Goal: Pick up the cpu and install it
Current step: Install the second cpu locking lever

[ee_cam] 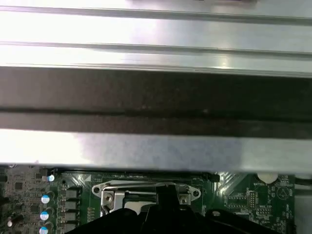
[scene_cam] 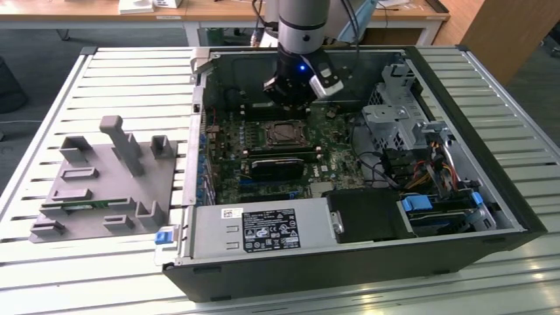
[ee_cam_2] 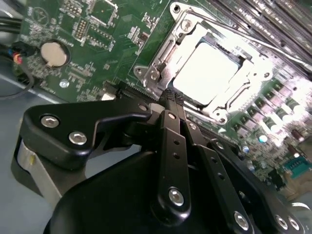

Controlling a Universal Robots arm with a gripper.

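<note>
The cpu [ee_cam_2: 207,73] is a shiny silver square lying flat in the motherboard socket, framed by the metal retention bracket [ee_cam_2: 161,68]. In the exterior view, the socket with the cpu [scene_cam: 284,134] sits mid-board inside the open computer case. My gripper [scene_cam: 290,104] hangs just above and behind the socket. In the second wrist view my gripper [ee_cam_2: 174,102] has its two black fingers pressed together, shut on nothing, tips at the socket's edge beside the cpu. The first wrist view shows the socket bracket [ee_cam: 117,192] with the dark gripper body in front of it.
The case walls [scene_cam: 197,131] surround the motherboard. A drive cage [scene_cam: 394,118] and cables lie toward the exterior view's right, and the power supply [scene_cam: 262,230] at the front. A black block [scene_cam: 271,167] sits in front of the socket. A grey fixture [scene_cam: 105,184] holds a green memory stick [scene_cam: 83,205].
</note>
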